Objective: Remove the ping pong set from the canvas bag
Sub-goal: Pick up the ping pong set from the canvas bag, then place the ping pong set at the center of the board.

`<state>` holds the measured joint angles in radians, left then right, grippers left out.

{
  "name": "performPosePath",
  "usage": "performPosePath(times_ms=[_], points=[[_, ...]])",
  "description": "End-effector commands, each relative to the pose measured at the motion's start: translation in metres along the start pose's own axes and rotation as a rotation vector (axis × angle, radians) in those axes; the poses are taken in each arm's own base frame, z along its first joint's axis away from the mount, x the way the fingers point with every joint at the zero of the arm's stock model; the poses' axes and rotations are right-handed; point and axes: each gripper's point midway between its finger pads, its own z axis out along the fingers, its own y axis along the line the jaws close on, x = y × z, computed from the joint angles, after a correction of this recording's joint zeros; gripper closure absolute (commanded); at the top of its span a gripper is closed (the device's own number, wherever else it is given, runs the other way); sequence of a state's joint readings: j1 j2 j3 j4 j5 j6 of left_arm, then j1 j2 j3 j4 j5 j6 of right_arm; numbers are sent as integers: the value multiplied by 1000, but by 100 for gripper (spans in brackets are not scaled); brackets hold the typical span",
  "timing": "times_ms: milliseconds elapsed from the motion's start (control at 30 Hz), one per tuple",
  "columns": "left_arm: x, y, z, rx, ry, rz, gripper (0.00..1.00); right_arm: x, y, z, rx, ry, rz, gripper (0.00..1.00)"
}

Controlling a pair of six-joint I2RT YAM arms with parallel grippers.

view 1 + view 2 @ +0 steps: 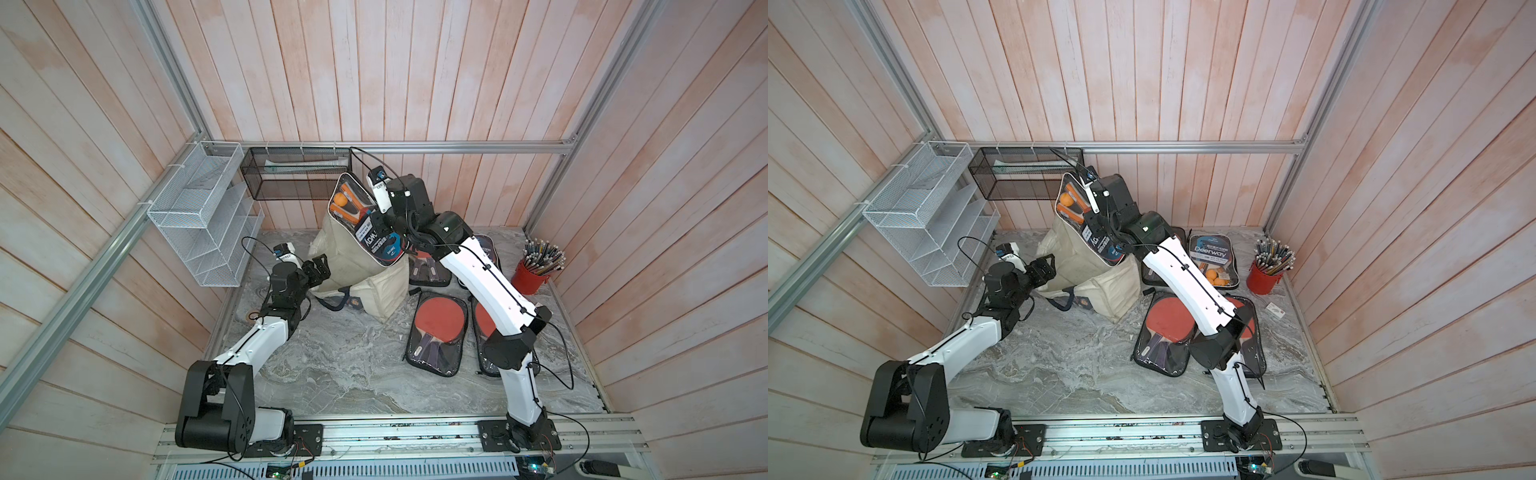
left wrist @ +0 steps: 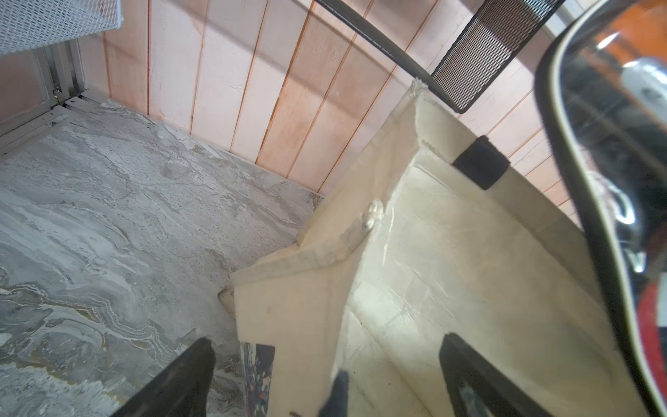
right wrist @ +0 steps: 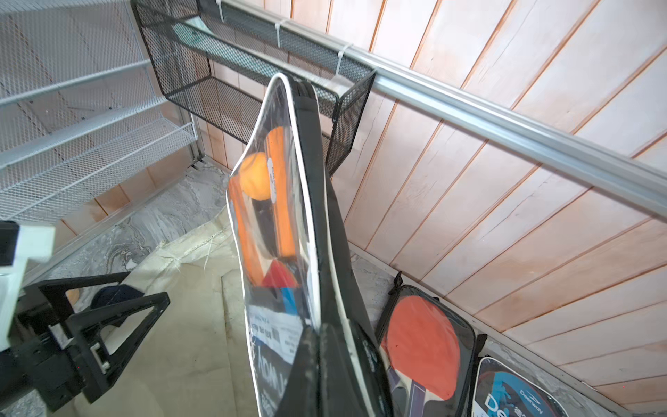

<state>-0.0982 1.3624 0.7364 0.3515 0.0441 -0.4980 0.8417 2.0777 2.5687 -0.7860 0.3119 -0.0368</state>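
The ping pong set (image 1: 356, 216), a clear-fronted zip case showing orange balls and paddles, hangs tilted in the air over the far middle of the table. Its upper end reaches up in front of the black mesh basket (image 1: 295, 174) and its lower end sits at the mouth of the canvas bag (image 1: 353, 270). Whether that end is fully clear of the bag cannot be told. The right gripper (image 3: 319, 335) is clamped tight on the case's dark edge, about halfway along it.

The cream bag slumps below the set with its mouth gaping, and a navy handle lies on the marble at its near side. The left gripper (image 1: 320, 268) is just beside the bag's left side, with its jaws spread wide and holding nothing. In the left wrist view the bag's rim (image 2: 361, 252) lies between the two fingers, unpinched.

To the right of the bag, more cased sets lie flat on the table (image 1: 353, 374). Two show red paddles (image 1: 438, 328), and one further back bears a blue label (image 1: 1214, 255). A red cup of pencils (image 1: 532, 276) stands at the far right. A white mesh rack (image 1: 199, 216) hangs on the left wall.
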Motion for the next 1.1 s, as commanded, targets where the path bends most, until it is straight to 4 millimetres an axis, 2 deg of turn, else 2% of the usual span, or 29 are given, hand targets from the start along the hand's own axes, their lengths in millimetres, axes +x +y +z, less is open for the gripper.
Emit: performPosePath(times_ms=[0,233,367,500,733,1067], points=[[-24,-9,-9,13,-65,15,0,-69,-19,-67,40,-212,44,100],[-43,-18,-19,27,-114,18,0,-84,-24,-109,61,-259,39,100],[-54,-22,-26,26,-139,29,0,-84,-26,-131,68,-263,43,100],[-64,-24,-32,24,-160,31,0,-76,-21,-151,53,-254,53,100],[-77,-27,-45,14,-197,25,0,-46,3,-176,0,-204,62,100],[-107,-22,-70,-42,-268,34,0,23,70,-200,-149,-105,66,100]])
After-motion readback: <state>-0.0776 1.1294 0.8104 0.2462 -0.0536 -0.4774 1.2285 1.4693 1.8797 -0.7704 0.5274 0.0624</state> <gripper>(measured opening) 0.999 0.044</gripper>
